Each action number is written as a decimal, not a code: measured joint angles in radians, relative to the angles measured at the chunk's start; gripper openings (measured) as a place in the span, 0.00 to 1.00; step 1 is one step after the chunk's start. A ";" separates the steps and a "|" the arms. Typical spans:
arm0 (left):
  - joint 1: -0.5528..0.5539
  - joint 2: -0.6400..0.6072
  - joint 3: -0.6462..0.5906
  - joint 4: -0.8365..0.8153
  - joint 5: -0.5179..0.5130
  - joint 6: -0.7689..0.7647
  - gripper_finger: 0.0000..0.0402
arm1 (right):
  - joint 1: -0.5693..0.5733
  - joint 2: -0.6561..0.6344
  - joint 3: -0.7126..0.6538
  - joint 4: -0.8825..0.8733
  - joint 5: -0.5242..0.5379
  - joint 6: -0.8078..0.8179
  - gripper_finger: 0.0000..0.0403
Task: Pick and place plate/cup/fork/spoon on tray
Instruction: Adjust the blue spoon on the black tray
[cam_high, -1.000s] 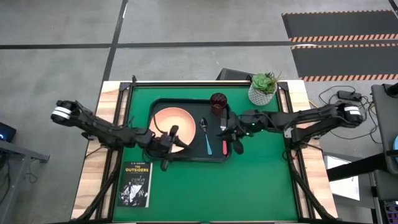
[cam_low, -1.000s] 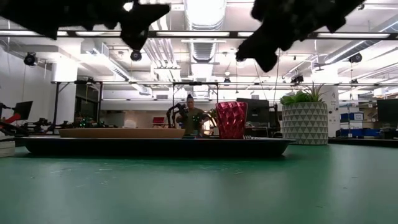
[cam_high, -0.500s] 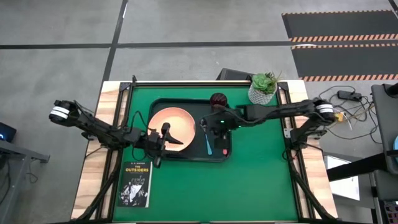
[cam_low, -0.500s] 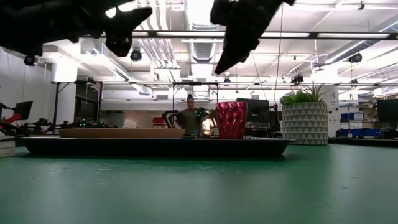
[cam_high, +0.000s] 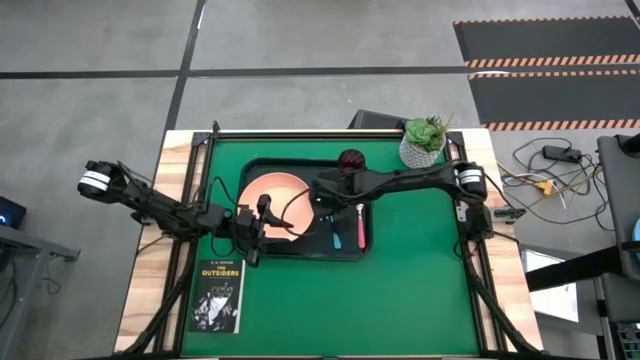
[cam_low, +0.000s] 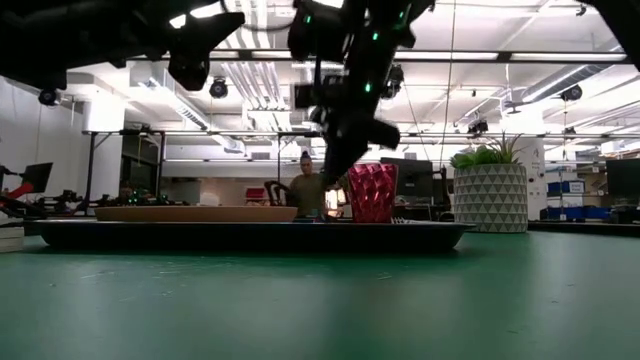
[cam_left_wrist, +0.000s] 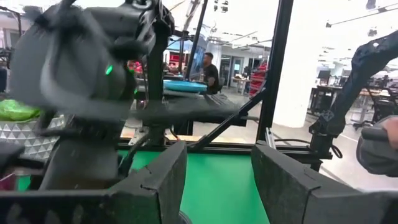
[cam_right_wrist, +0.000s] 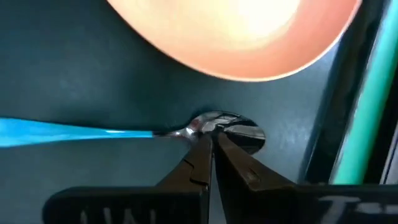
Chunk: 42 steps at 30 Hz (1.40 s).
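Note:
The dark tray (cam_high: 300, 252) holds the salmon-pink plate (cam_high: 280, 195), the dark red cup (cam_high: 350, 160), the blue-handled spoon (cam_high: 335, 237) and the pink-handled fork (cam_high: 360, 222), all lying or standing on its floor. My right gripper (cam_right_wrist: 211, 138) is shut and hovers just above the spoon's silver bowl (cam_right_wrist: 242, 134), beside the plate's rim (cam_right_wrist: 236, 56). The low view shows it (cam_low: 328, 178) clear of the tray. My left gripper (cam_high: 262, 225) is open and empty above the plate's near left part.
A white pot with a green plant (cam_high: 422, 145) stands at the far right of the table. A black book (cam_high: 217, 295) lies near the front left. The right arm (cam_left_wrist: 93, 68) looms close before my left gripper (cam_left_wrist: 219, 162). A person (cam_low: 305, 185) stands in the room behind.
My right gripper has swung toward the table's left edge, from above the fork at the tray's right side to above the spoon's bowl next to the plate. My left gripper has drawn back a little toward the table's left edge. The dishes have stayed where they were.

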 joint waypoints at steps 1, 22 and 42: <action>0.000 0.000 -0.001 -0.001 0.000 0.000 0.40 | -0.005 0.013 0.000 0.004 0.002 -0.013 0.02; 0.000 0.000 -0.004 0.003 -0.031 -0.001 0.40 | -0.032 0.122 -0.006 0.071 -0.008 -0.019 0.02; 0.000 0.002 -0.005 0.003 -0.032 -0.003 0.40 | -0.032 0.122 -0.059 0.107 -0.011 0.004 0.02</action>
